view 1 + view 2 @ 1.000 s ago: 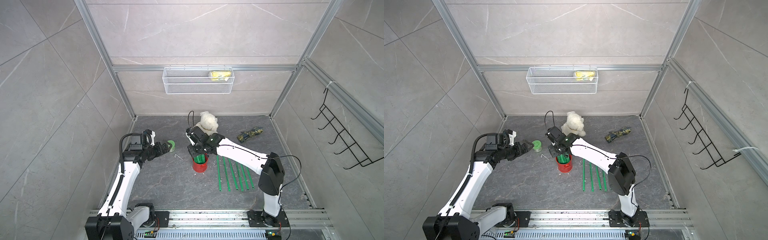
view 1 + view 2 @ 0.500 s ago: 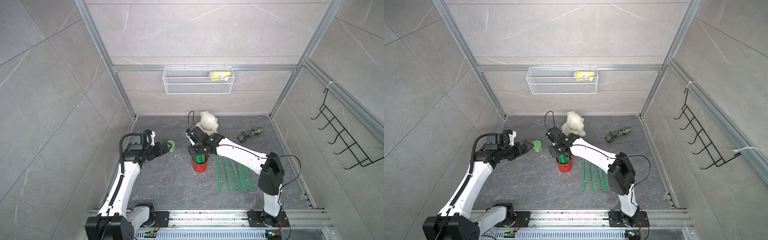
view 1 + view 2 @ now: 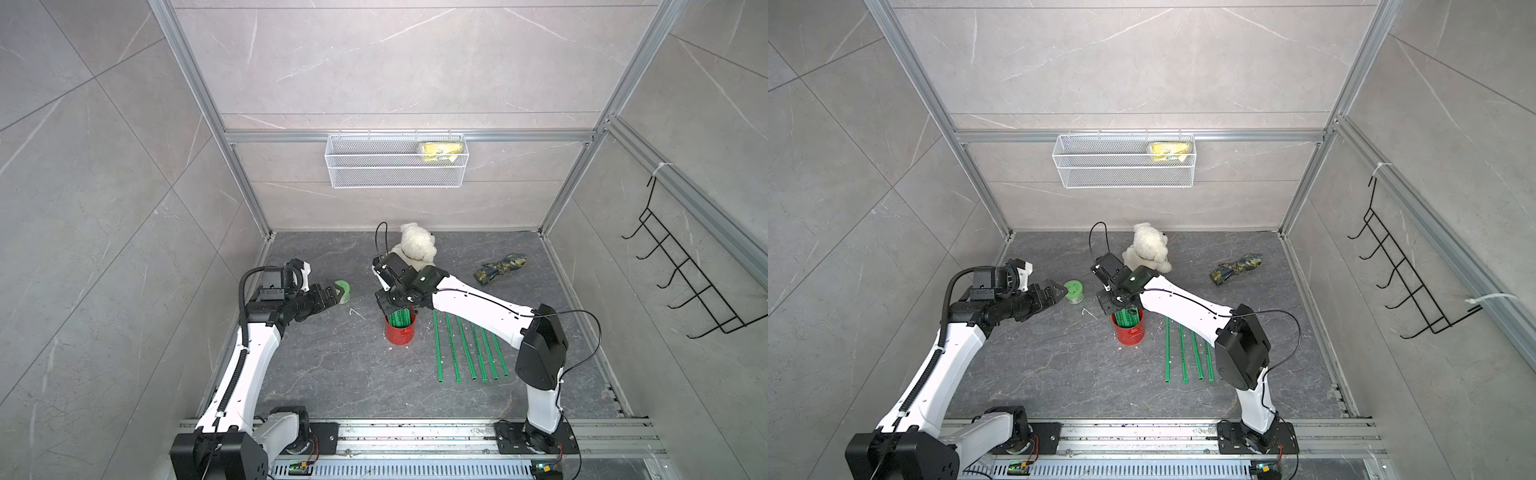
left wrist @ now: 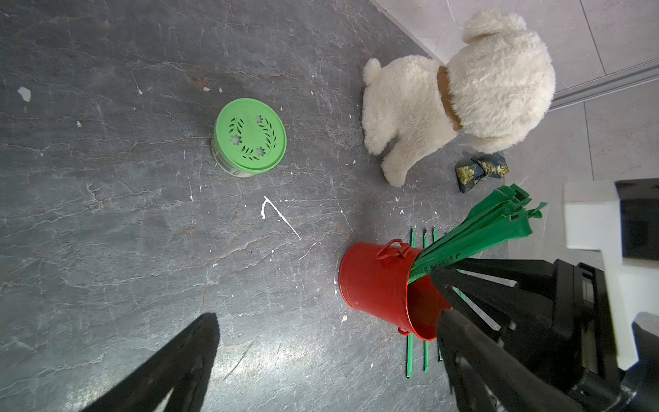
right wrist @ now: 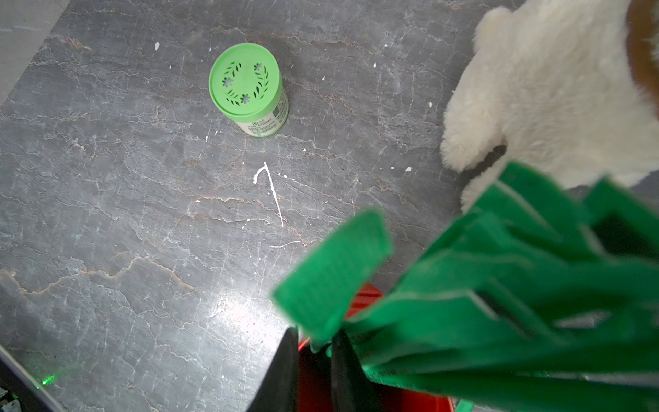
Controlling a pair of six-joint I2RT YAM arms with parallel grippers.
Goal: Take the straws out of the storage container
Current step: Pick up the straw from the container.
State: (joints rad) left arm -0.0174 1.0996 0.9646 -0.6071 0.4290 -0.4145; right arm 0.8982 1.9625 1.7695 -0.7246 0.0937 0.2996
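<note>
I'm seeing bright green straws (image 4: 478, 228) showing dark print, a red storage container (image 4: 371, 281), a leaf-patterned green lid (image 4: 249, 133) and a cream plush dog (image 4: 410, 107).

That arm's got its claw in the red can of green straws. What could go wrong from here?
1. The can stands free: the left gripper is open near the jar, not steadying it, so a slanted pull might tip or drag it.
2. The right gripper seems pinched on one straw in a leaning bunch of straws; neighbours could snag and spill.
</note>
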